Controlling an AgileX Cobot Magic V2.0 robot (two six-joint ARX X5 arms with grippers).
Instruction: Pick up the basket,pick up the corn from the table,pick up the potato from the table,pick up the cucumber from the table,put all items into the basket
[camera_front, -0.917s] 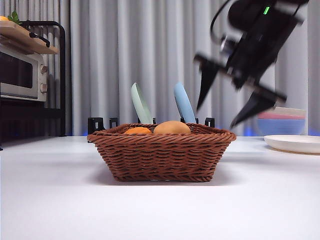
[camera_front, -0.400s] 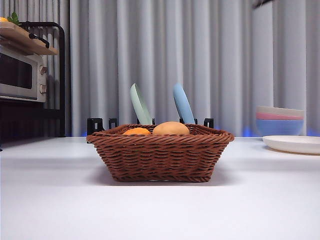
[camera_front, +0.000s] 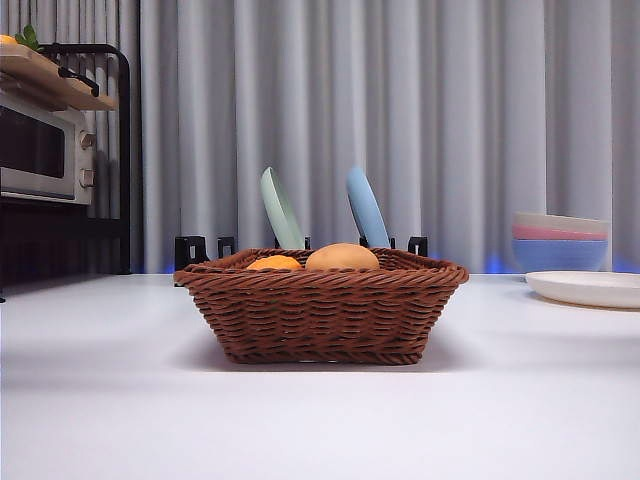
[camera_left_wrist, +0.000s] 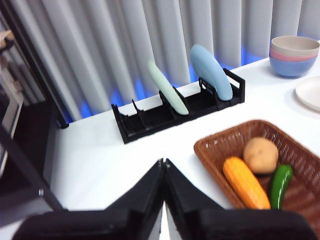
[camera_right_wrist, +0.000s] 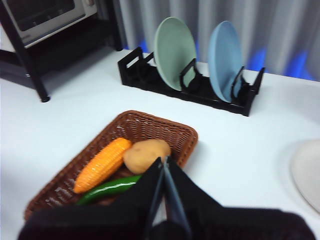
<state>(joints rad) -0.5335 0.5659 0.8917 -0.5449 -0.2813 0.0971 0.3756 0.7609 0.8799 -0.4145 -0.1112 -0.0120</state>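
Smooth white table (camera_front: 100, 400), woven wicker basket (camera_front: 320, 310)

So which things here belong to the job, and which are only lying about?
Job: basket; corn, potato and cucumber, all inside it.

Lying about: dish rack with green plate and blue plate, stacked bowls, white plate, oven.

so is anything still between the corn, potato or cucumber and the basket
Nothing visible: the corn, potato and cucumber already lie inside the basket. Both grippers are up clear of it, jaws shut and empty.
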